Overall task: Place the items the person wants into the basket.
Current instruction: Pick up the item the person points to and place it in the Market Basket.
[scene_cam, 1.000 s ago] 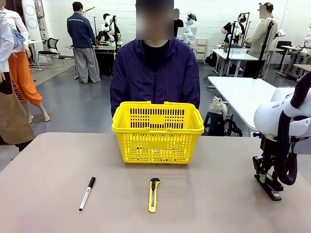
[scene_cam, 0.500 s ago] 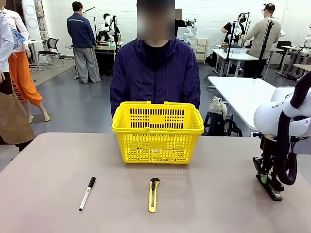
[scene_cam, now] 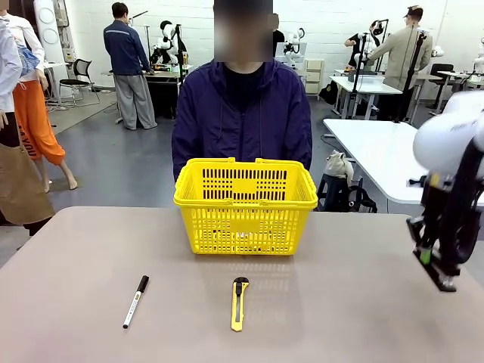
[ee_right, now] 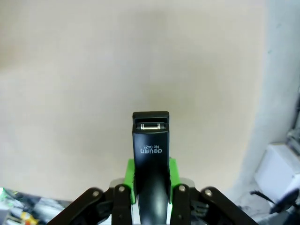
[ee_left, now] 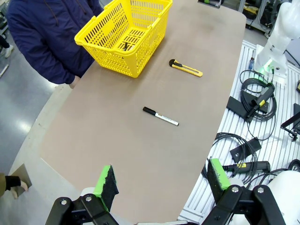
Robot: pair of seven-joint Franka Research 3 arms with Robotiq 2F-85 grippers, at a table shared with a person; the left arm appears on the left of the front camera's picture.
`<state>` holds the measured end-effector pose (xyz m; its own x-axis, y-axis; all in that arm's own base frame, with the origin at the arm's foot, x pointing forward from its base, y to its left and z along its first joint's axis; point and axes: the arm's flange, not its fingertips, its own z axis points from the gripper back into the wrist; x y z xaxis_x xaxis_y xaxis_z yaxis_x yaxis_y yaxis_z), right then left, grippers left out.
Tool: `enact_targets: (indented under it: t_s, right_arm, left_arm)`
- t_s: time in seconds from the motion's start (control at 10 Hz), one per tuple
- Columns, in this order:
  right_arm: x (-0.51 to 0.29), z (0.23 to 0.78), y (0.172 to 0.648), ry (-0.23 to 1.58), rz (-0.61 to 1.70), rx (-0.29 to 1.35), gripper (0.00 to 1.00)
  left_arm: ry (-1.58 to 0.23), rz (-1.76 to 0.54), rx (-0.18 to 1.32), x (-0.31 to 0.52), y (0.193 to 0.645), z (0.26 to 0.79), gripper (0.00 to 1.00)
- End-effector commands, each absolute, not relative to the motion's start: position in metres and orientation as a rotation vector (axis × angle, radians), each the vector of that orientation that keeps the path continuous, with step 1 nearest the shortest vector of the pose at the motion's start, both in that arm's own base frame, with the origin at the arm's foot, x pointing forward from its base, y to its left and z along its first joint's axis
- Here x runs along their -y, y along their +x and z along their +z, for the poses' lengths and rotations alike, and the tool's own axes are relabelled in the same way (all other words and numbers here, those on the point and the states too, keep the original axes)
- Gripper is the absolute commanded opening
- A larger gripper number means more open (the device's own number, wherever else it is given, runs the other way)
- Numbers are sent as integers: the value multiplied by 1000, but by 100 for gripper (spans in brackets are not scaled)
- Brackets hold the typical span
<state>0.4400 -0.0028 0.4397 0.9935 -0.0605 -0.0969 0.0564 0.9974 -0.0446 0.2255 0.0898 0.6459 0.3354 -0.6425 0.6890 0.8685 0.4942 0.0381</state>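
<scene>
The black stapler (scene_cam: 437, 271) hangs tilted above the table's right side, with my right gripper (scene_cam: 427, 253) shut on it. In the right wrist view the stapler (ee_right: 151, 150) sticks out between the green pads (ee_right: 172, 173) over bare tabletop. The yellow basket (scene_cam: 246, 203) stands at the far middle, in front of the person (scene_cam: 242, 113) in a dark navy jacket. In the left wrist view, something small and dark lies on the floor of the basket (ee_left: 123, 37). My left gripper (ee_left: 163, 177) is open, high over the table's near-left end.
A white marker with a black cap (scene_cam: 136, 301) lies front left, and a yellow-and-black utility knife (scene_cam: 239, 303) lies front centre. Both also show in the left wrist view, the marker (ee_left: 161, 116) and the knife (ee_left: 186, 68). Cables and gear (ee_left: 255, 101) sit beside the table.
My right arm has lifted the stapler off the table, up and slightly to the right. The basket, marker and knife stay where they were.
</scene>
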Motion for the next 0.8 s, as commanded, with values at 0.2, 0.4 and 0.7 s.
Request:
enact_targets:
  t_s: [0.2,0.4,0.7]
  right_arm:
    - [-16,580,406,45,-237,63,30]
    - [-19,596,404,53,-263,71,30]
    - [-16,607,396,54,-244,82,30]
  left_arm:
    - [-383,-1019,711,-90,225,648,100]
    - [-383,-1019,711,-90,225,648,100]
    - [-383,-1019,711,-90,225,648,100]
